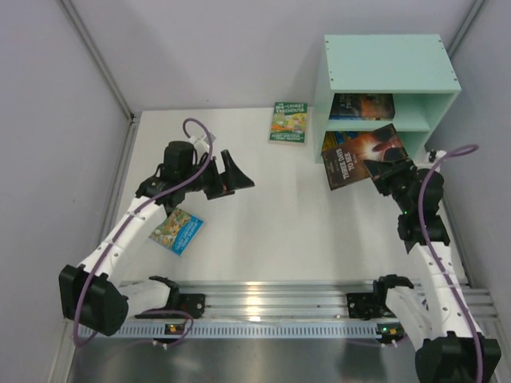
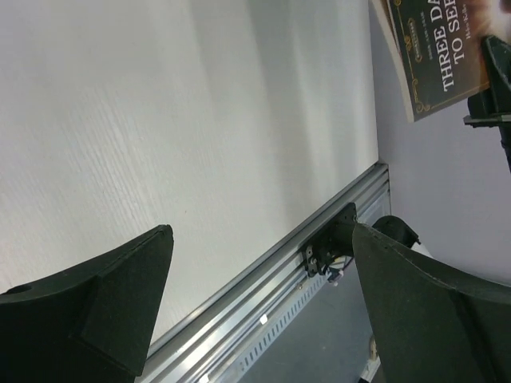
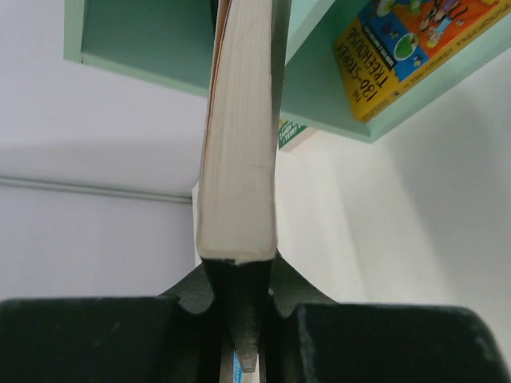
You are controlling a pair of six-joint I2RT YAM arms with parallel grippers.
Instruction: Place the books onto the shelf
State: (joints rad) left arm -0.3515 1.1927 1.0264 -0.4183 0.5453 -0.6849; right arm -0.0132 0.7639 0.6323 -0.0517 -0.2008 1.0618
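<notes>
Clamping the brown book [image 1: 358,157] by its edge, the right claw [image 1: 386,169] holds it tilted before the shelf [image 1: 387,68]. The left claw [image 1: 234,179] gapes wide and empty above the table [image 1: 303,227].

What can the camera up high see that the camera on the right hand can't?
Only the top camera shows the open left gripper, a blue landscape paperback book lying on the white table by the left arm, and a dark navy book in the upper compartment of the mint-green wooden shelf. Only the right wrist camera shows the cream page edge of the dark brown paperback book, pinched between black fingers. Both show that shelf and that book held by the right gripper.
</notes>
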